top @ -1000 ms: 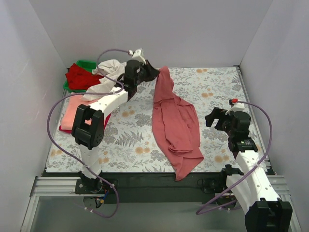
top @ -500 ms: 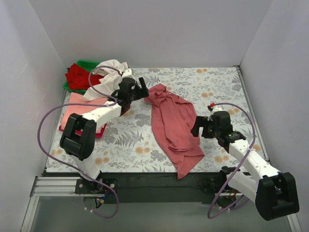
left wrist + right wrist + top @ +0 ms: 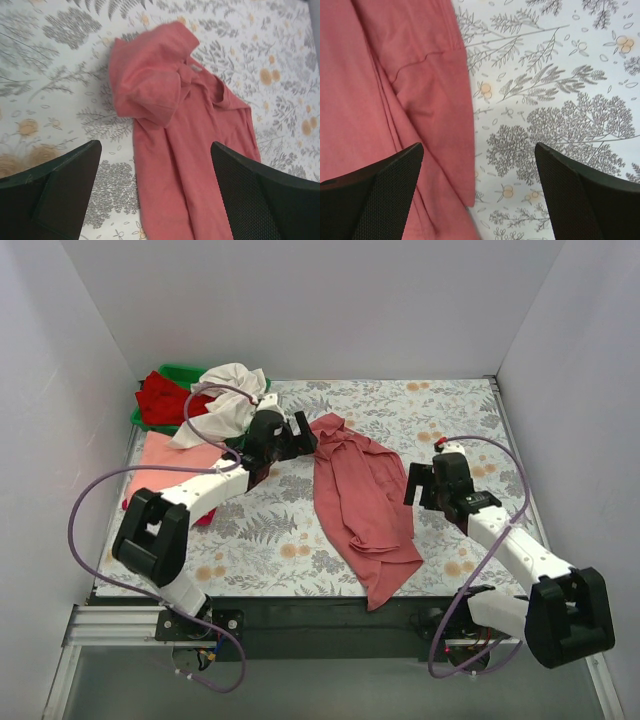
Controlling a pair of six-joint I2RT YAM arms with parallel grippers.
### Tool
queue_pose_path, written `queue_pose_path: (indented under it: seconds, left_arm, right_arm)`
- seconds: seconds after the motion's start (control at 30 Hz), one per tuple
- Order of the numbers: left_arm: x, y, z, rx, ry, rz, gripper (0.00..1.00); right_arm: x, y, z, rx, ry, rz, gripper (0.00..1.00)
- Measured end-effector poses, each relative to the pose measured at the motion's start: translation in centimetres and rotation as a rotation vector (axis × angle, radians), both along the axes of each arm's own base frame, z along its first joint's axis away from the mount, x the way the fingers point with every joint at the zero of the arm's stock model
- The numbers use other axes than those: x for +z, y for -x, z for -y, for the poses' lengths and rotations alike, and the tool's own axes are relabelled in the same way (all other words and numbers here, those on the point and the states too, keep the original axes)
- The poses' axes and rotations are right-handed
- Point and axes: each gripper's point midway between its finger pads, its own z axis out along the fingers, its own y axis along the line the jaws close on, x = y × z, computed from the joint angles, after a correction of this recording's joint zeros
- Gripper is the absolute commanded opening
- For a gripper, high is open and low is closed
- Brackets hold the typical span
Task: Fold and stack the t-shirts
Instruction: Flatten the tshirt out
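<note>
A dusty-rose t-shirt lies crumpled lengthwise in the middle of the flowered table, its top end bunched up. My left gripper hangs open just left of that bunched end, its jaws wide over the cloth and holding nothing. My right gripper is open at the shirt's right edge, one finger over cloth and one over bare table. A salmon-pink t-shirt lies flat at the left. A red t-shirt and a cream-white one sit at the bin.
The green bin stands in the far left corner, under the red and cream-white shirts. White walls close in the table on the left, back and right. A black rail runs along the near edge.
My left gripper has opened and let go of the dusty-rose shirt's top end, which dropped onto the table. The left arm came down lower. My right arm came down lower at the shirt's right edge.
</note>
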Motion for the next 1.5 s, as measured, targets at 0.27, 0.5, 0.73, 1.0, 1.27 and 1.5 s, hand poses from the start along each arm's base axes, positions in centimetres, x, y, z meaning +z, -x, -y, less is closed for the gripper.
queue_pose_path:
  seconds: [0.27, 0.5, 0.73, 1.0, 1.27, 1.5]
  left_arm:
    - [-8.1, -1.8, 3.3, -0.028, -0.072, -0.18, 0.84]
    - [-10.6, -5.9, 3.5, 0.072, -0.126, -0.196, 0.3]
    - [-11.8, -7.6, 1.1, 0.183, -0.17, -0.215, 0.0]
    - [-11.6, -3.7, -3.4, 0.227, -0.214, -0.233, 0.0]
    - [-8.4, -3.9, -3.5, 0.222, -0.173, -0.148, 0.0]
    - [-8.0, -4.0, -3.6, 0.207, -0.172, -0.141, 0.0]
  right_arm:
    - [-0.5, -4.5, 0.6, -0.063, 0.029, -0.063, 0.98]
    - [-1.7, -5.2, -0.4, 0.016, 0.026, -0.11, 0.97]
    - [-2.9, -4.6, -1.6, 0.113, 0.009, -0.151, 0.78]
    - [-4.0, -3.2, -2.9, 0.176, -0.053, -0.203, 0.65]
    - [-6.2, -2.6, -4.1, 0.214, -0.048, -0.259, 0.36]
    - [-6.3, -3.6, -4.1, 0.167, 0.023, -0.245, 0.01]
